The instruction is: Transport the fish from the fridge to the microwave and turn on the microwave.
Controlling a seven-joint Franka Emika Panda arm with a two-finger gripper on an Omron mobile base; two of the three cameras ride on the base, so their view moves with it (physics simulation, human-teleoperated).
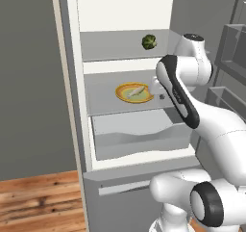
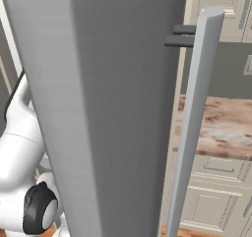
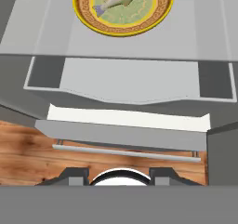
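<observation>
Small pale grey fish [image 1: 136, 91] lies on round yellow-orange plate [image 1: 123, 95] on middle grey glass shelf of open white fridge [image 1: 86, 130]. Gripper [image 3: 119, 174] near shelf, empty; spread or closed, cannot tell. Green vegetable [image 1: 149, 42] on upper shelf.

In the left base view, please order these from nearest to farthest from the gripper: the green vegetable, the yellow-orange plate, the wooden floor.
1. Round yellow-orange plate, on the middle fridge shelf, just left of the gripper.
2. Round green broccoli-like vegetable, on the shelf above.
3. Brown wooden floor, far below, at the left.
</observation>
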